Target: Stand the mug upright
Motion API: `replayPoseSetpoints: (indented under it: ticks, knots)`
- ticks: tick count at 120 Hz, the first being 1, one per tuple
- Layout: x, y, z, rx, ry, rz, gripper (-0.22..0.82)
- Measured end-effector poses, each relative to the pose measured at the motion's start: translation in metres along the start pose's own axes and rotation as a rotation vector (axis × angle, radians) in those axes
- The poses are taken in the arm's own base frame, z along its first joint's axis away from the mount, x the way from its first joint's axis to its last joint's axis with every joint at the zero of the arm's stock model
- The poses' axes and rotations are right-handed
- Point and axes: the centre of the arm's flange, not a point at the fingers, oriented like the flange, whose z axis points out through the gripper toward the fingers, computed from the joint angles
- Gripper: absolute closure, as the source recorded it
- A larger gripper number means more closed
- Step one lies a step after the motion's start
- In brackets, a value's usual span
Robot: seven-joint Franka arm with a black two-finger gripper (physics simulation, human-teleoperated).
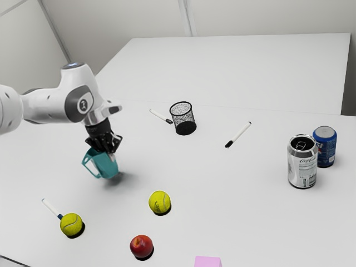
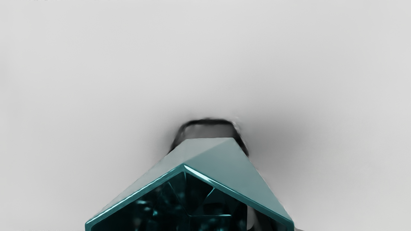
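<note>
Teal faceted mug (image 1: 104, 163) leaning in my grip, mouth mostly up
In the exterior view, my black two-finger gripper (image 1: 108, 153) is closed on the mug's wall near the rim, its base low over the white table (image 1: 250, 194), its handle toward the exterior view's left; in the wrist view I look into its open mouth, with one of my fingers inside the wall, so I judge the righting is in hand: next I should take out the lean, seat the base flat, and only then let go
</note>
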Motion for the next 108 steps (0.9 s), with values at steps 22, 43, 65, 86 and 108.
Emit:
replayPoseSetpoints:
  ticks: [22,43,65,86,108]
  knots:
    - [0.007,0.005,-0.001,0.038,0.002,-0.01,0.78]
    - [0.007,0.006,0.001,0.047,-0.003,-0.032,0.78]
    - [0.014,0.006,0.011,0.06,-0.012,-0.052,0.78]
    - [0.021,0.005,0.025,0.066,-0.006,-0.07,0.78]
    - [0.023,0.002,0.032,0.062,0.001,-0.087,0.63]
